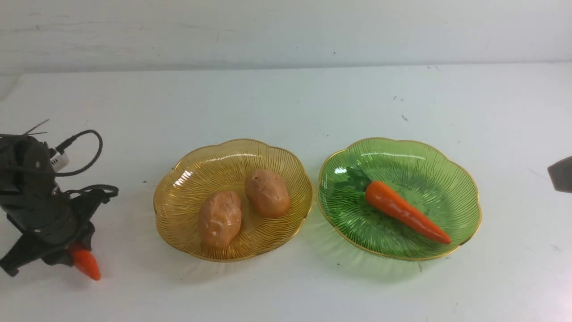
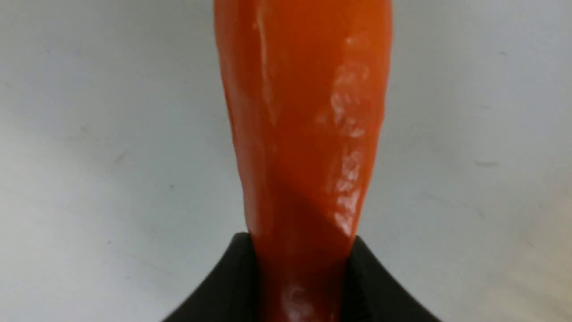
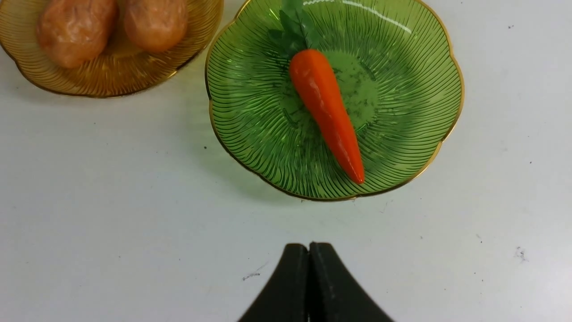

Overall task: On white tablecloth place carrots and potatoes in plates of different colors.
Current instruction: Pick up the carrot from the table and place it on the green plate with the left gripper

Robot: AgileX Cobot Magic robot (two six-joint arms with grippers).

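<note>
Step in hand, by the look of it: taking hold of the last piece. Well to the left of the amber-yellow ribbed translucent plate (image 1: 170, 210), the second glossy orange plastic carrot (image 1: 87, 266), on the plain white tablecloth (image 1: 286, 103) or just above it, impossible to tell which. Only the pointed tip visible from the front. Left gripper (image 1: 67, 256) clamped on this carrot, black fingers (image 2: 223, 277) pressing on both sides in the wrist view. Inside the amber plate already, two oval tan mottled potatoes (image 1: 267, 192), close together. Just to the right of the amber plate, rims almost meeting, the green ribbed translucent plate (image 1: 460, 188), with the first orange carrot with green leaves (image 1: 406, 212) lying diagonally in it. Far to the right of the amber plate, beyond the green one, right gripper (image 3: 308, 264) with fingers pressed together, holding nothing. Next, probably: lift enough to clear the scalloped gold rims, carry over the amber plate and its potatoes, lower beside the carrot already there. Plenty of bare cloth before and behind the amber plate for a detour.
</note>
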